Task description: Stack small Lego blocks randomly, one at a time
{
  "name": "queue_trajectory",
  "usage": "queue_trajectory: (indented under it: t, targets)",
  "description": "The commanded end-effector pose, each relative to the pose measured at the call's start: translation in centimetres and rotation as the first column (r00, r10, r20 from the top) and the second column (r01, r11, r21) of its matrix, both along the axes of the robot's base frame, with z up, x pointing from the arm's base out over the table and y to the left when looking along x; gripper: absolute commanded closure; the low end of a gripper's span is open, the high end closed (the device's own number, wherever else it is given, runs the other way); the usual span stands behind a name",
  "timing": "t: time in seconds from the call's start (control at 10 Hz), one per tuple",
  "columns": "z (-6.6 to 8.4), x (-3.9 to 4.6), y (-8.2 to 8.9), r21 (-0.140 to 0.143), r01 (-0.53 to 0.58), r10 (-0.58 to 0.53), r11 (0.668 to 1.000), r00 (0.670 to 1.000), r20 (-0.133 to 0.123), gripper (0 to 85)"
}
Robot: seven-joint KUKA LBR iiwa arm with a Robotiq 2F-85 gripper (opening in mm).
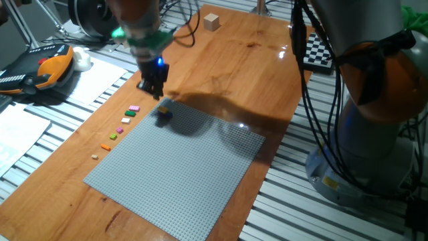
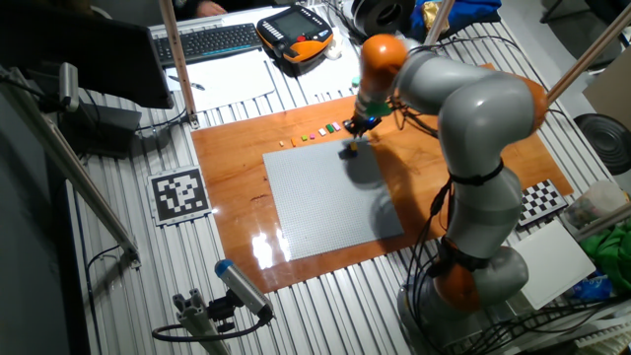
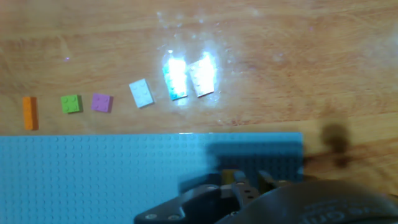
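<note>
Grey studded baseplate (image 1: 180, 167) on glossy orange-brown wood (image 1: 254, 60); ahead of the fingers, bricks run orange (image 3: 29, 112), green (image 3: 71, 103), purple (image 3: 101, 102), white (image 3: 141, 93).

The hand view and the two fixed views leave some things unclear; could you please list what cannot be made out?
- Stack on the baseplate: brick count; shadowed, tiny.
- Two bricks in the hand view: colours washed out by glare.
</note>
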State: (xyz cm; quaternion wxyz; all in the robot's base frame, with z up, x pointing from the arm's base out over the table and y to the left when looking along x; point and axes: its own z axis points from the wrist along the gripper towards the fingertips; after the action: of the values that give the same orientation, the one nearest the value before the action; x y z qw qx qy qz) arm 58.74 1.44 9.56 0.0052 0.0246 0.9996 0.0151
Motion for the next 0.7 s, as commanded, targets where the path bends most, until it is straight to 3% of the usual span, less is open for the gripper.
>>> queue_trajectory:
  t: [0.0,0.3,0.4,0.6]
  targets:
    - [0.43,-0.08,-0.4,-0.013,-0.016,0.016,1.0,1.0,0.002,85.0]
    - [0.86,-0.83,-0.25,-0.022,-0.059,0.059,0.998,0.998,-0.01,85.0]
    - [0.71,-0.67,-0.19,-0.028,-0.08,0.08,0.996,0.997,0.003,85.0]
    - [0.48,-0.32,-0.18,-0.011,-0.124,0.124,0.992,0.992,0.007,85.0]
